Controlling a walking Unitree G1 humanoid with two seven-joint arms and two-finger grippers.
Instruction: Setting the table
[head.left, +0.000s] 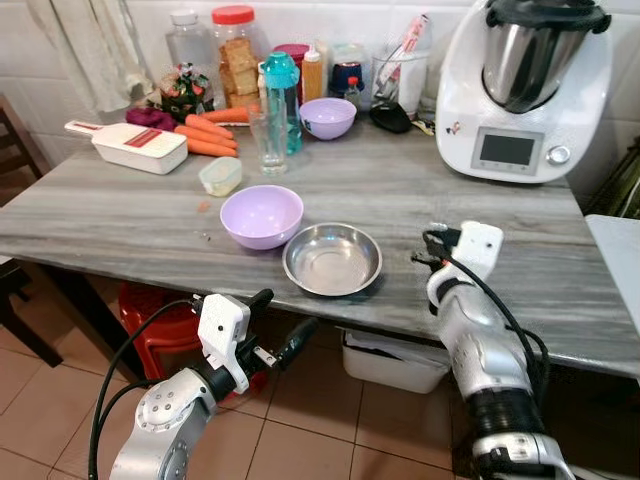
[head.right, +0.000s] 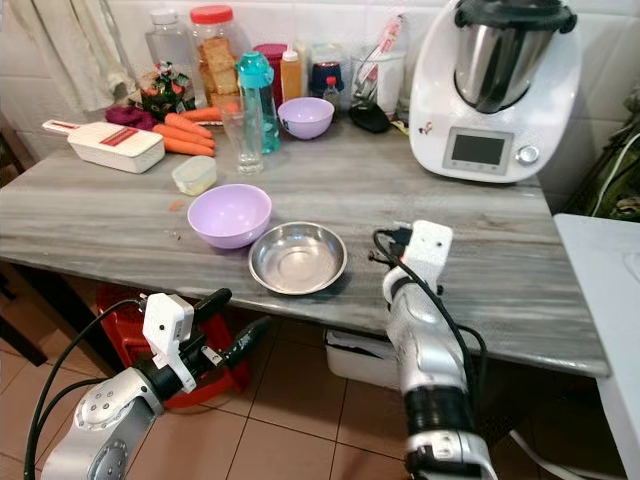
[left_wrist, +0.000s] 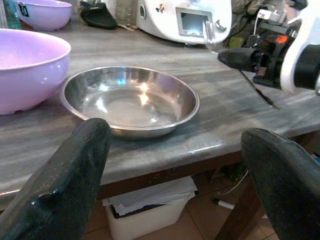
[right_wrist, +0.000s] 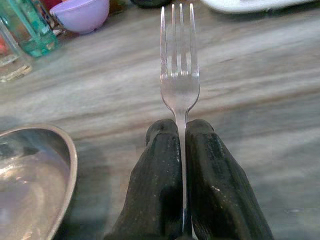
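A steel bowl (head.left: 332, 258) sits near the front edge of the grey wooden table (head.left: 420, 190), with a lilac bowl (head.left: 262, 215) just to its left. My right gripper (right_wrist: 182, 131) is shut on the handle of a steel fork (right_wrist: 179, 75). It holds the fork low over the table to the right of the steel bowl, tines pointing away toward the back. My left gripper (head.left: 288, 322) hangs open just off the table's front edge, in front of the steel bowl (left_wrist: 131, 100), with nothing between its fingers (left_wrist: 65, 180).
At the back stand a smaller lilac bowl (head.left: 328, 117), a glass (head.left: 270, 140), a teal bottle (head.left: 282, 100), jars, carrots (head.left: 205, 135), a white slicer (head.left: 140, 147) and a white kitchen machine (head.left: 525, 90). Under the table are a red stool (head.left: 155, 315) and a white bin (head.left: 390, 362).
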